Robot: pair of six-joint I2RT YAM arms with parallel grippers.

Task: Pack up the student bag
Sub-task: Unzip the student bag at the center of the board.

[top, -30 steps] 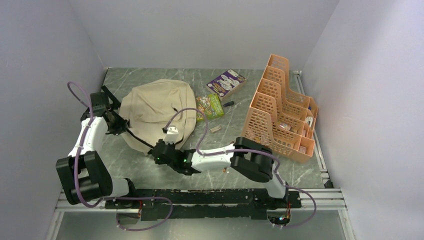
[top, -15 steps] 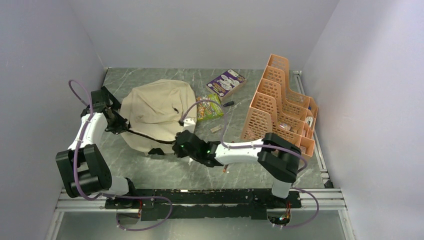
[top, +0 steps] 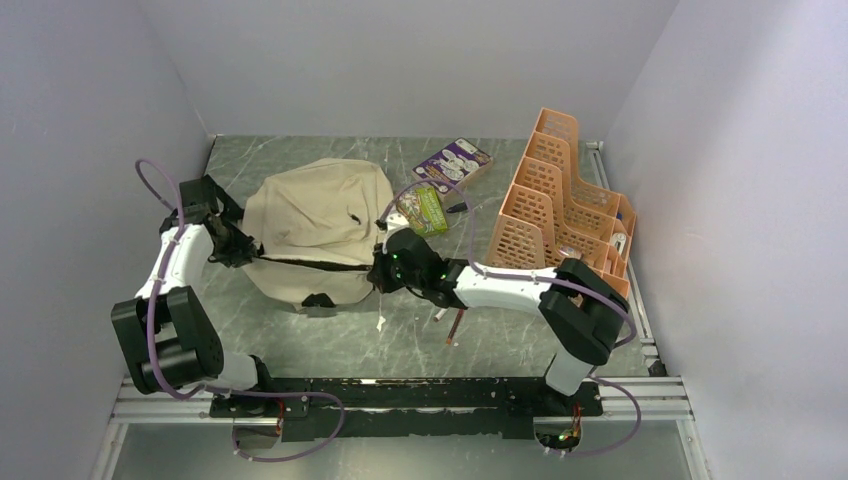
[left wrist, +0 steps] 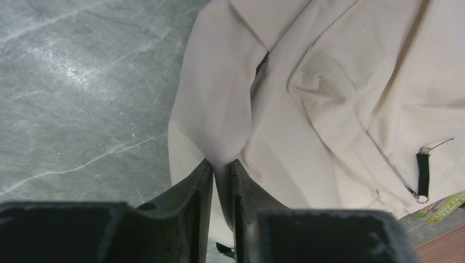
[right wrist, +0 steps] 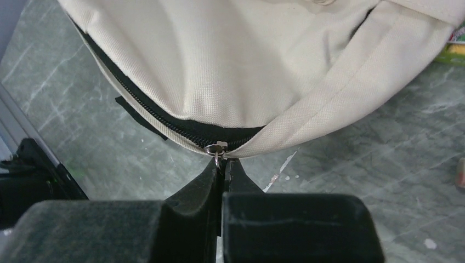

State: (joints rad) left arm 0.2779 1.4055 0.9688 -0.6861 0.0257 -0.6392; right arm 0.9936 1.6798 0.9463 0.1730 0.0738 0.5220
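Student bag (top: 315, 215) lies flat on the table (top: 300, 335), left of centre, btwn the 2 grippers, w/ its near edge facing the arm bases. L gripper (left wrist: 221, 164) is at the bag's left edge, jaws nearly together w/ a fold of the beige fabric pinched btwn them. R gripper (right wrist: 224, 167) is at the bag's near-right corner, jaws pressed together on the metal ring of the zipper pull (right wrist: 217, 150), w/ the slider right at the fingertips. Black zipper line (right wrist: 137, 107) runs from the slider leftward along the bag's lower seam; in the top view it shows as a dark line stretched btwn both grippers. Unzipped along that stretch. Orange organizer (top: 560, 225) stands at the right of the table, well apart from the bag. Purple box (top: 452, 163) and green packet (top: 428, 208) lie btwn bag and organizer, the green one just beside the bag's right edge.
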